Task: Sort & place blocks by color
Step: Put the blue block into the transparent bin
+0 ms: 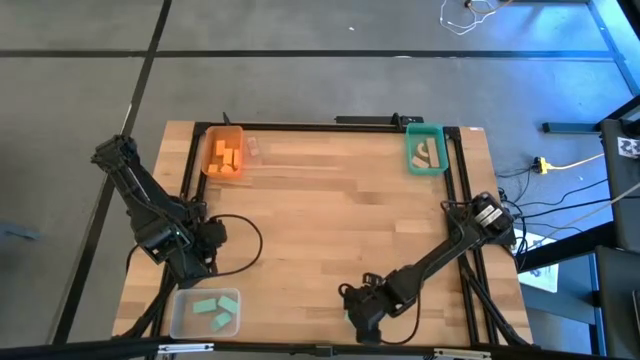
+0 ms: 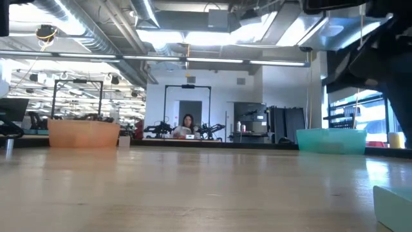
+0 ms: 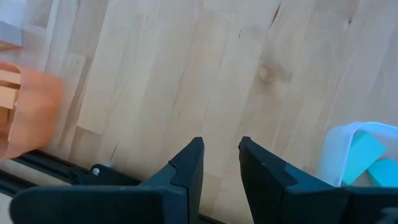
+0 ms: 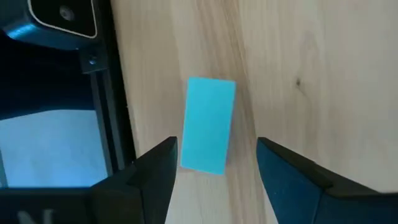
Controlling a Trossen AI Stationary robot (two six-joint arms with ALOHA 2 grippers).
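Right now one of your two loose pieces is the mint-teal block point(image 4: 209, 124), a flat oblong lying on the bare wood near the bench's point(image 1: 330, 220) front edge, just beside the black rail there. Your right claw point(image 4: 216, 163) hangs directly over it with its jaws spread wide, one finger on either long side and neither touching, so nothing is gripped yet. That straddle looks deliberate: the fingers line up across the block's narrow width, which should give the surest pinch once you lower and close.

Nearly everything else appears sorted. The orange blocks point(image 1: 226, 157) sit in the orange bin point(image 1: 213, 138) at the far left corner, and pale wooden blocks point(image 1: 428, 153) lie in the teal bin point(image 1: 424, 129) at the far right. Three more teal blocks point(image 1: 216, 309) rest in the clear bin point(image 1: 183, 303) at the near left corner, so that is likely where this last one belongs. A small pale block lies just beside the orange bin.

Your left claw point(image 3: 221, 163) waits well above the bench's left side, between the orange bin and the clear bin, its jaws partly open with a narrow gap and nothing between them. Parked there, it stays out of the right arm's way, though a carry to the clear bin would pass close by it.
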